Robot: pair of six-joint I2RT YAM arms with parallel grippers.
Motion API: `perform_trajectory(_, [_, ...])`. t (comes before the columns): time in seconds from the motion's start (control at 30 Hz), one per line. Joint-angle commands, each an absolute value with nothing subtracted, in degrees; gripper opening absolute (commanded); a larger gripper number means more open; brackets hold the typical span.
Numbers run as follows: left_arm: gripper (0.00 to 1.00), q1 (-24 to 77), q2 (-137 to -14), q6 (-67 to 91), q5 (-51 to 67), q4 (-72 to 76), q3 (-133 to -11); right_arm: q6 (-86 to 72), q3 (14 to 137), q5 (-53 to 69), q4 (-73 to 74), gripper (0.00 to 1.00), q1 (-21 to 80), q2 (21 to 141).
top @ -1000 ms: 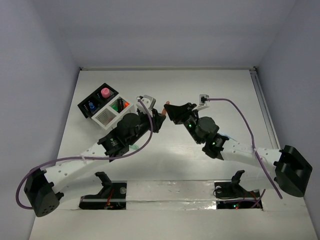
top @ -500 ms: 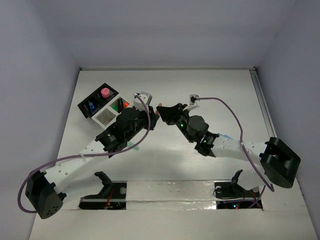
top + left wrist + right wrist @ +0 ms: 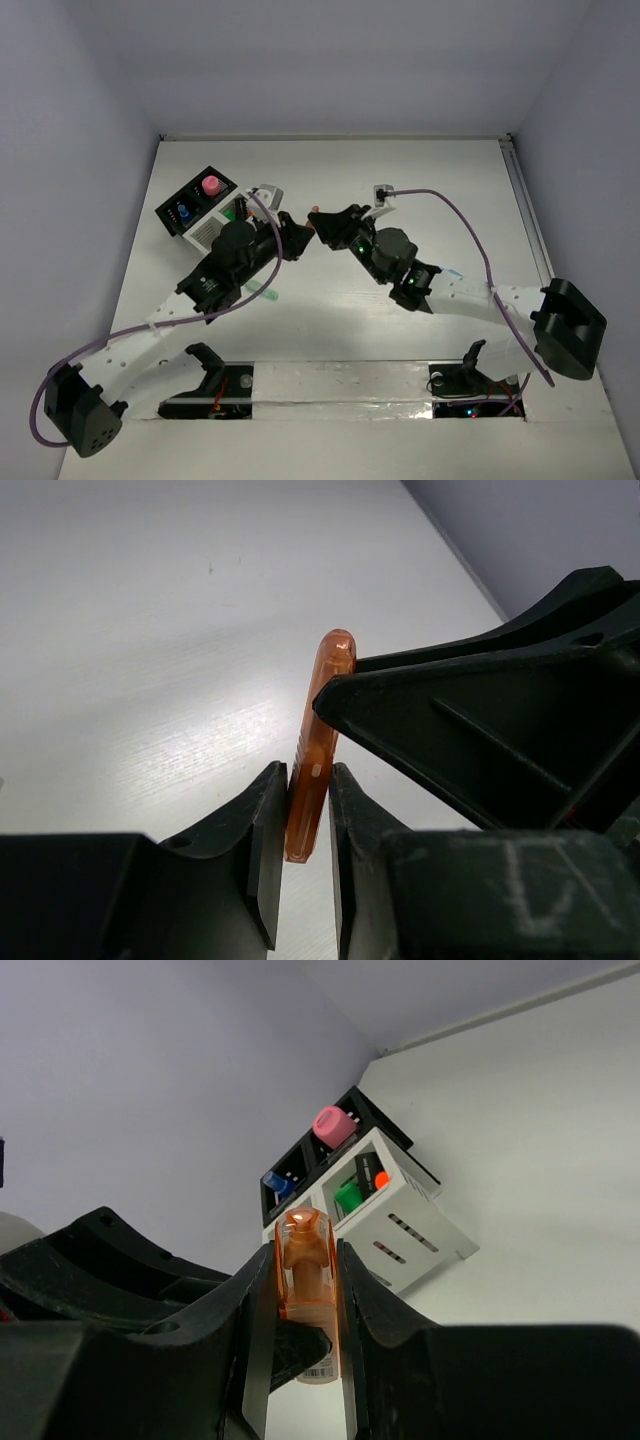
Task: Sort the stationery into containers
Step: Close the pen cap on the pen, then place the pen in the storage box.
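Observation:
A translucent orange marker hangs in the air between both grippers. My left gripper is shut on its lower end. My right gripper is shut on its capped end. In the top view the two grippers meet at the marker, just right of the containers. The white slatted box holds a green marker and a black-capped one with an orange tip. The black box holds a pink piece and a blue one.
A mint green marker lies on the table under the left arm. A pale blue piece shows beside the right arm's forearm. The left arm partly covers the white box from above. Walls close in the table at the back and sides.
Both grippers have shifted left together with the orange marker between them, nearer the containers. The left arm has drawn back to the left and the right arm has reached further left.

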State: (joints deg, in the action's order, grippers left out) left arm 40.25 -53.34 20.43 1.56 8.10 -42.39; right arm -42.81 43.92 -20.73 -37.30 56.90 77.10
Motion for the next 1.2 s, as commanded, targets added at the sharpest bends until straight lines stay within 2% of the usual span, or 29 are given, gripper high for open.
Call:
perform_trajectory(0.0, [0.0, 36.12, -44.76, 26.19, -12.83, 41.32, -41.77, -39.29, 46.39, -7.54, -19.25, 0.0, 63.29, 80.06])
perform_trajectory(0.33, [0.0, 36.12, -29.72, 27.33, -21.79, 27.87, -30.42, -37.52, 62.66, -1.58, -22.14, 0.01, 61.96, 90.35])
perform_trajectory(0.4, [0.0, 36.12, -28.66, 27.33, -22.41, 26.99, -29.1, -37.71, 63.1, -1.93, -22.41, 0.2, 61.96, 90.44])
perform_trajectory(0.43, [0.0, 36.12, -28.22, 27.33, -22.93, 26.2, -28.92, -38.23, 63.45, -2.02, -21.98, 0.36, 61.27, 90.35])
perform_trajectory(0.5, [0.0, 36.12, -28.47, 27.25, -23.46, 25.75, -28.3, -38.84, 63.9, -2.37, -22.15, 0.52, 60.48, 88.96])
perform_trajectory(0.63, [0.0, 36.12, -29.27, 27.68, -25.13, 25.66, -27.07, -39.46, 63.37, -3.16, -22.94, 0.69, 57.75, 84.13])
perform_trajectory(0.73, [0.0, 36.12, -29.09, 29.0, -24.96, 26.1, -26.37, -38.94, 62.58, -2.99, -21.89, 0.76, 54.41, 77.73])
perform_trajectory(0.9, [0.0, 36.12, -30.23, 28.57, -31.62, 22.95, -26.19, -33.76, 59.07, -8.15, -16.36, 0.79, 51.77, 66.46])
perform_trajectory(1.07, [0.0, 36.12, -33.57, 29.17, -45.59, 18.9, -26.54, -32.17, 50.37, -10.46, -11.62, 0.69, 51.77, 59.51])
perform_trajectory(1.17, [0.0, 35.6, -34.98, 28.83, -49.47, 19.59, -26.89, -31.64, 46.86, -9.15, -7.75, 0.69, 51.77, 58.45])
